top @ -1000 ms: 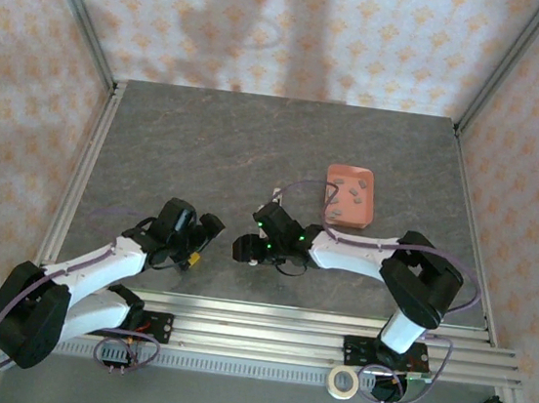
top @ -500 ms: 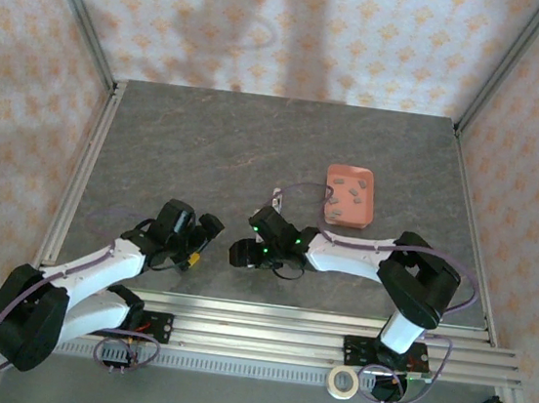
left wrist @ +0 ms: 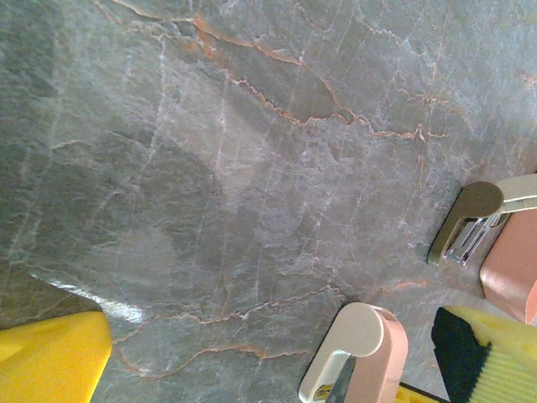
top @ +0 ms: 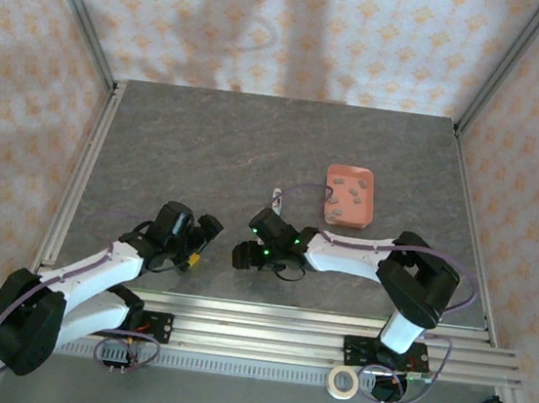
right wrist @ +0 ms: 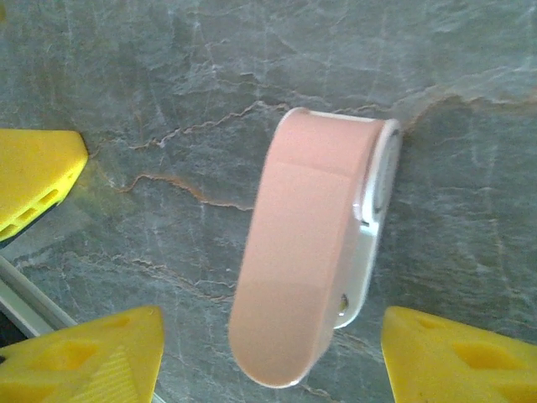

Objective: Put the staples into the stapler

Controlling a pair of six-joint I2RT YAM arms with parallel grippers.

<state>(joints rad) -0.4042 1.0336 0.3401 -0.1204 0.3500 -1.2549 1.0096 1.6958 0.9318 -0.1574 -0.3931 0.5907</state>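
Grey stone tabletop (top: 206, 154), salmon tray (top: 353, 170) with loose staples (top: 345, 199) inside

Staples (top: 346, 199) in tray (top: 352, 171) too small to count (top view); stapler (left wrist: 359, 357) cut off at btm edge, left wrist.

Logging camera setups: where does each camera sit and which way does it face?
Top external: above and behind the bases, looking down on the table; both arms show.
Left wrist: above the left gripper, facing down at the table; its yellow fingers show.
Right wrist: above the right gripper, facing down at the stapler; its open fingers flank it.
Shared: both wrist views show the stapler.
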